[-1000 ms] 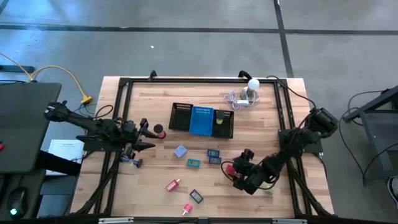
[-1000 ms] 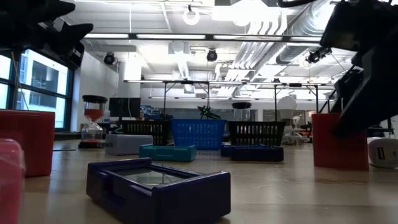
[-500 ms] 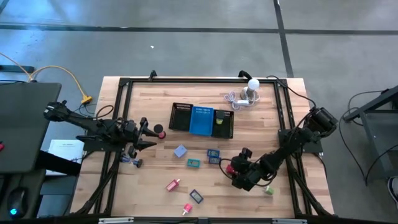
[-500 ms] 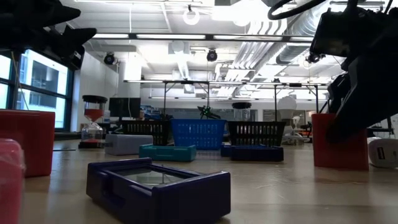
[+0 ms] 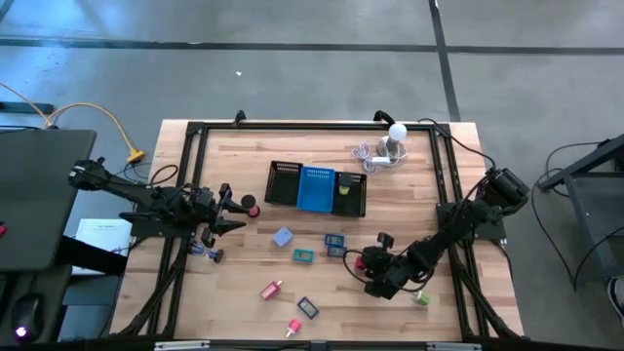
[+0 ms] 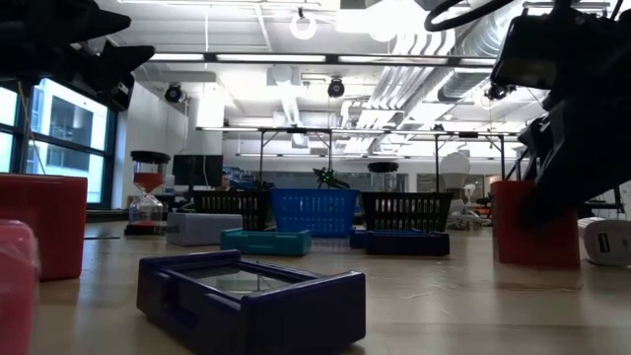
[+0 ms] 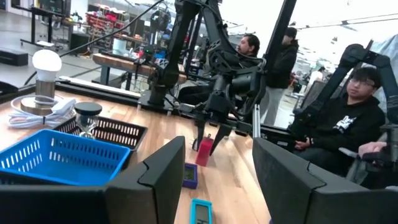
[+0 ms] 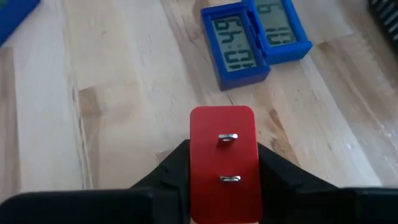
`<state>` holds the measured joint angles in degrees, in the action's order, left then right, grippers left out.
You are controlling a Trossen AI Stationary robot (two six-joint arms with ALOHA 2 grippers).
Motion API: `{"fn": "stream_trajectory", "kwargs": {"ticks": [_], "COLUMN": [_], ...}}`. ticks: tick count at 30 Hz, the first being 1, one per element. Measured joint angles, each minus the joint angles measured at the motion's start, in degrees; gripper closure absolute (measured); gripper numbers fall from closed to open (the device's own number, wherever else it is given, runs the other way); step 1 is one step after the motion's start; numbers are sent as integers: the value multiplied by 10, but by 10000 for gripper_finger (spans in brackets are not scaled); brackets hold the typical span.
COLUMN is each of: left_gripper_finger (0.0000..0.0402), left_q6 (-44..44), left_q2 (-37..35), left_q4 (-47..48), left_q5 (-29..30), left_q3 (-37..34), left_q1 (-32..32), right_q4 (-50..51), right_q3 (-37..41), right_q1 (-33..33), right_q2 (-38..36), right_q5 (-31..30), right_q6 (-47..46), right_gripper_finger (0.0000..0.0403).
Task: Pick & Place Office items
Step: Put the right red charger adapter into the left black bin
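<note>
Wooden planks make up the tabletop [image 5: 253, 166], framed by a black rail, with a workshop and seated people showing beyond it in the left wrist view. Take the mesh tray [image 5: 317, 187] with its blue middle as the landmark: the right gripper [image 5: 363, 263] sits down on the table in front of the tray and a little to its right, and its fingers are pressed against the two long sides of a red plug block [image 8: 223, 163], which stands just short of two blue digital clocks [image 8: 255, 37]. The block looks like hard, smooth plastic, light and stiff, with two metal prongs on its top face; a grip on the flat sides, well below the prongs, seems the safest hold, since the glossy faces could slip under a shallow pinch. The left gripper [image 5: 230, 209] hangs to the left of the tray, fingers spread and holding nothing. Other small items lie scattered in front of the tray: a pale blue block [image 5: 283, 236], a teal piece [image 5: 303, 254] and a pink piece [image 5: 270, 289].
</note>
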<state>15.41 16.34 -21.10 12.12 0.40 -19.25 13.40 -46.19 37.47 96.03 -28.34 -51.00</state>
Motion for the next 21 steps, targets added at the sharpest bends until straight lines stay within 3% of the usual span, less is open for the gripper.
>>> {"fn": "stream_trajectory", "kwargs": {"ticks": [10,16,21], "left_gripper_finger": [217,217,217], "left_q6": [-52,-53,-34], "left_q2": [0,0,8], "left_q4": [-27,-62,-65], "left_q5": [0,26,45], "left_q3": [0,0,0], "left_q1": [0,0,0], "right_q4": [-16,-24,-87], "right_q3": [0,0,0], "right_q1": [-5,-8,-18], "right_q2": [-20,-40,-55], "right_q5": [-10,-59,-76], "right_q6": [6,52,135], "right_gripper_finger": [298,298,298]}}
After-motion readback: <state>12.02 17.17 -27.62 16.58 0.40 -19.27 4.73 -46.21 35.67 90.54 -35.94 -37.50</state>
